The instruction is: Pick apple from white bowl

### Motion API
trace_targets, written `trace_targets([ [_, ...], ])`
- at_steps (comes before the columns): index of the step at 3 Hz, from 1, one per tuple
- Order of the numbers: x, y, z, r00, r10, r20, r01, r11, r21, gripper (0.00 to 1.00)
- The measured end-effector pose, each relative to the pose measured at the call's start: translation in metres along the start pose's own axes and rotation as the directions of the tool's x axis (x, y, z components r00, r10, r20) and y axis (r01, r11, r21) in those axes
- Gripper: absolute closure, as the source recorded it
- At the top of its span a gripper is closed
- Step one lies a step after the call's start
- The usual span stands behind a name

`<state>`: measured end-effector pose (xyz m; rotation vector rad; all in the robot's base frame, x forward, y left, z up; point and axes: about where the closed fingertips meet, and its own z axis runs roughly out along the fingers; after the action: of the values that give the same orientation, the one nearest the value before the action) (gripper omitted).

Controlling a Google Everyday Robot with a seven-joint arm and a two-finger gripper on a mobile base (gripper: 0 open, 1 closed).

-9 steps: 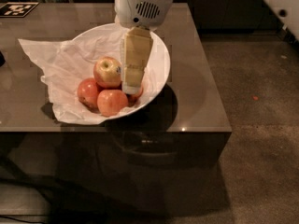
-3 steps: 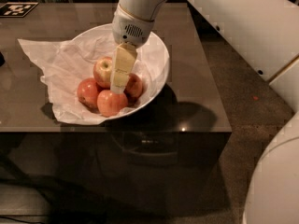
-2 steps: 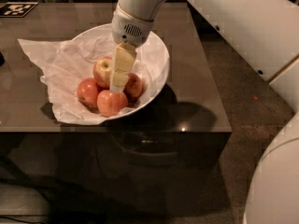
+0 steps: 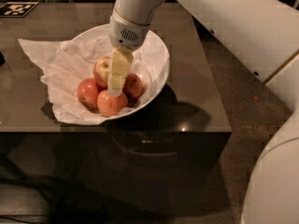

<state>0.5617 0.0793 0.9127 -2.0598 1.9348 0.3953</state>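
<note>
The white bowl (image 4: 158,64) stands on the dark table, lined with crumpled white paper (image 4: 51,64). The yellow-gold apple (image 4: 101,70) with a red blush lies at the back of the pile, partly hidden by my gripper. Three redder apples lie around it: left (image 4: 88,92), front (image 4: 112,105) and right (image 4: 134,85). My gripper (image 4: 115,88) reaches down into the bowl from the white arm above. It sits right beside the yellow-gold apple, on its right, with its tip among the red apples. I see no apple lifted.
The dark table (image 4: 196,92) ends close in front of the bowl and to the right, with floor (image 4: 243,87) beyond. The paper spills over the bowl's left side. A black-and-white marker tag (image 4: 17,8) lies at the far left. My large white arm (image 4: 233,27) fills the upper right.
Since three seconds ago my gripper has come down and left into the bowl, beside the yellow-gold apple. Over the last second it has barely moved.
</note>
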Motion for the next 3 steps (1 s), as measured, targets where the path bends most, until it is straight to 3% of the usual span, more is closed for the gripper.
trace_targets([
  [3, 0.0000, 0.0000, 0.0000, 1.000, 0.000, 0.000, 0.000, 1.0000, 0.000, 0.66],
])
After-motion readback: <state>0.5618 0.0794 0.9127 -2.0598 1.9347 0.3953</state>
